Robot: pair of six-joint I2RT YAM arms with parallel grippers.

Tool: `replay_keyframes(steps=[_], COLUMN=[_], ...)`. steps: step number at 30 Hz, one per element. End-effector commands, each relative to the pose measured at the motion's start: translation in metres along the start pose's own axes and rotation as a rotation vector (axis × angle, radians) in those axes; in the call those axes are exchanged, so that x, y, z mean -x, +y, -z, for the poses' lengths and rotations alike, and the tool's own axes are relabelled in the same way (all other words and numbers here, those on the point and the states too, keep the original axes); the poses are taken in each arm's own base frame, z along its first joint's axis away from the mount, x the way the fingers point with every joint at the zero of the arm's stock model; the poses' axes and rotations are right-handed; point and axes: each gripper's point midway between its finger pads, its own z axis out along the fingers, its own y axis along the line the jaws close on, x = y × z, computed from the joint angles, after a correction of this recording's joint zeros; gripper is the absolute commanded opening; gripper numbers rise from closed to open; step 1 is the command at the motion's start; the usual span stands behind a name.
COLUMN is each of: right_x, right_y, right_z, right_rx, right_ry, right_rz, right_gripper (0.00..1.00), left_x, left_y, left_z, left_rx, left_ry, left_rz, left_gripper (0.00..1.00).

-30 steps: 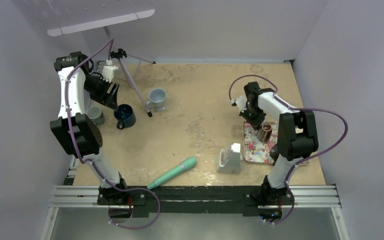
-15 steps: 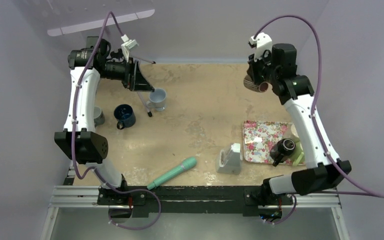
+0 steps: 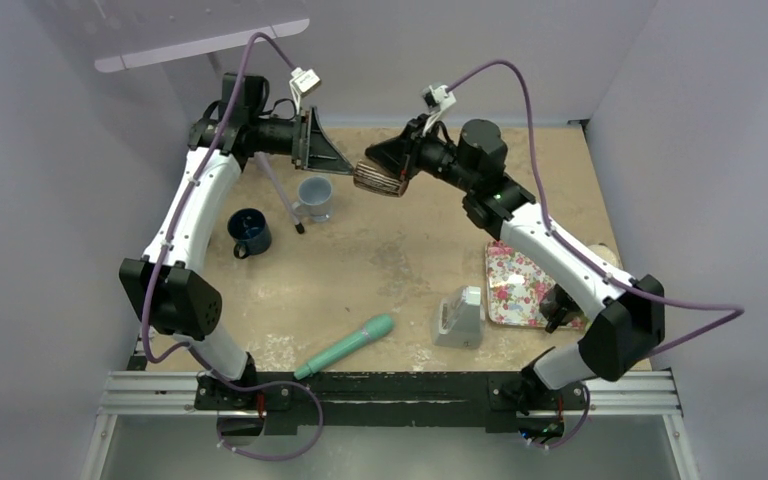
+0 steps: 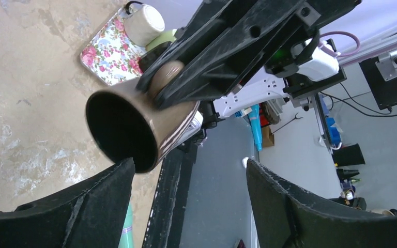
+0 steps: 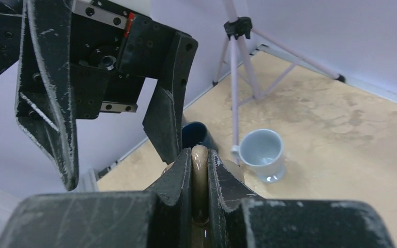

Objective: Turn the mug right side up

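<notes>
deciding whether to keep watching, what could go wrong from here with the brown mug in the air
The right gripper pinches the brown mug only by its thin handle, high above the table; a slip would likely drop it. The open left gripper faces the mug's mouth at close range; a misjudged closing could knock it loose. The pale blue mug stands roughly below and might be struck.

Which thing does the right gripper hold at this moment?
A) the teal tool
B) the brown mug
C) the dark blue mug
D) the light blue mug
B: the right gripper is shut on the brown mug and holds it in the air, in front of the other arm.
</notes>
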Motion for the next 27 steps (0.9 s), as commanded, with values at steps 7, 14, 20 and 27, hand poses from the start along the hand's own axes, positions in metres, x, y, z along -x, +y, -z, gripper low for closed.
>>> replay_keyframes(steps=[7,14,20,27], right_x=[0.070,0.061,0.052,0.053], right_y=[0.063,0.066,0.063,0.034], right_z=[-0.009,-0.023,-0.026,-0.012], right_rx=[0.243,0.270,0.258,0.033], right_ry=[-0.257,-0.251,-0.219,-0.132], right_rz=[-0.067,-0.108,-0.095,0.031], right_gripper=[0.00,0.00,0.00,0.99], left_x=[-0.001,0.002,-0.007,-0.049], left_y=[-0.016,-0.025,-0.027,0.032], left_z=[-0.001,0.000,0.004,0.059], left_rx=[-0.052,-0.083,-0.089,0.491], left_ry=[-0.005,-0.003,0.015,0.265], left_rz=[-0.014,-0.017,-0.030,-0.270], left_gripper=[0.67,0.43,0.00,0.00])
